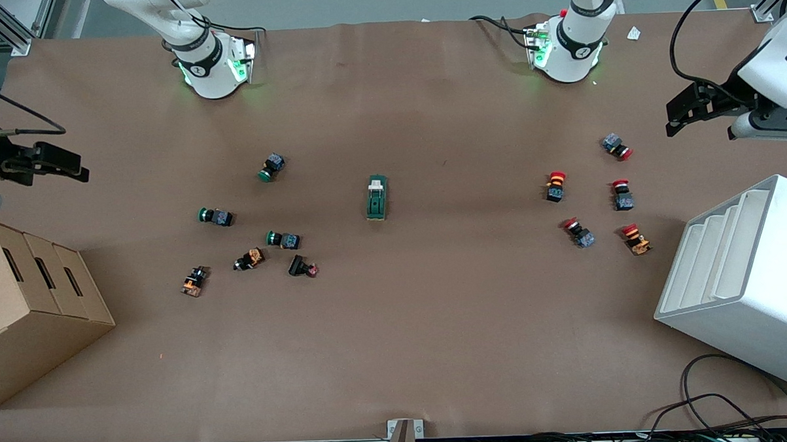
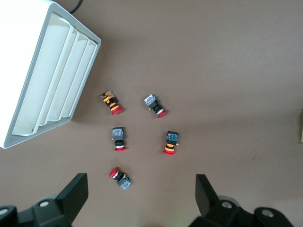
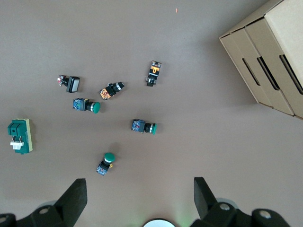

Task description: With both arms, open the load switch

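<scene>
The load switch (image 1: pixel 377 197), a dark green block with a white lever, lies flat at the middle of the table. It also shows at the edge of the right wrist view (image 3: pixel 20 135). My left gripper (image 1: pixel 673 118) hangs open in the air over the left arm's end of the table, above the red push buttons, with nothing between its fingers (image 2: pixel 141 196). Over the right arm's end of the table, my right gripper (image 1: pixel 80 165) is held open and empty too (image 3: pixel 139 196). Both grippers are well away from the switch.
Several green-capped and black push buttons (image 1: pixel 283 239) lie scattered toward the right arm's end, and several red-capped ones (image 1: pixel 622 195) toward the left arm's end. A cardboard box (image 1: pixel 30 305) and a white slotted bin (image 1: pixel 742 281) stand at the two table ends.
</scene>
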You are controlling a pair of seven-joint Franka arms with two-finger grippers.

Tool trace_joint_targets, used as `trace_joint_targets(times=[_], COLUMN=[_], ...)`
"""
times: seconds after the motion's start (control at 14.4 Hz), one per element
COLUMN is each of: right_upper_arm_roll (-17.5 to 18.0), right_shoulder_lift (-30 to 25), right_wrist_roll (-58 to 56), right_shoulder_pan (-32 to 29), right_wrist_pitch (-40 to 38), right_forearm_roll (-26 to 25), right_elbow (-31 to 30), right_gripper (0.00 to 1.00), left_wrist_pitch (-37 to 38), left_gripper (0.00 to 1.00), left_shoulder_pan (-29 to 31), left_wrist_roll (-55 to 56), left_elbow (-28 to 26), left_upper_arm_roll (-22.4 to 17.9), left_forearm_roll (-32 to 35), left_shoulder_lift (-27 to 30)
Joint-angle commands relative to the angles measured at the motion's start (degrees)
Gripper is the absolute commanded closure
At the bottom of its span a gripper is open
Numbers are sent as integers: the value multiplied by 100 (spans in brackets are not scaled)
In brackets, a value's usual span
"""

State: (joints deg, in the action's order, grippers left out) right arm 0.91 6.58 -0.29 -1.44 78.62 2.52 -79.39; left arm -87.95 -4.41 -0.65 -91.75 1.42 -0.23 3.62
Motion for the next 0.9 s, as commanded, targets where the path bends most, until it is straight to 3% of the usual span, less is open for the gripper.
trace_joint_targets(times=[0.0, 0.83], right_upper_arm_roll=[-91, -108], right_shoulder_lift=[-429, -1273], right_wrist_roll=[-33, -41], right_shoulder_pan=[74, 118], right_wrist_pitch=[66, 66], right_forearm_roll=[21, 12], right_elbow=[-454, -1148], right_gripper=[0, 0], left_wrist_pitch=[-47, 173], left_gripper=[0, 0], left_shoulder_pan=[10, -7], left_wrist_roll=[13, 329], left_elbow=[-194, 8], left_upper_arm_roll=[-28, 112], left_forearm_roll=[-91, -47], left_shoulder_lift=[235, 166])
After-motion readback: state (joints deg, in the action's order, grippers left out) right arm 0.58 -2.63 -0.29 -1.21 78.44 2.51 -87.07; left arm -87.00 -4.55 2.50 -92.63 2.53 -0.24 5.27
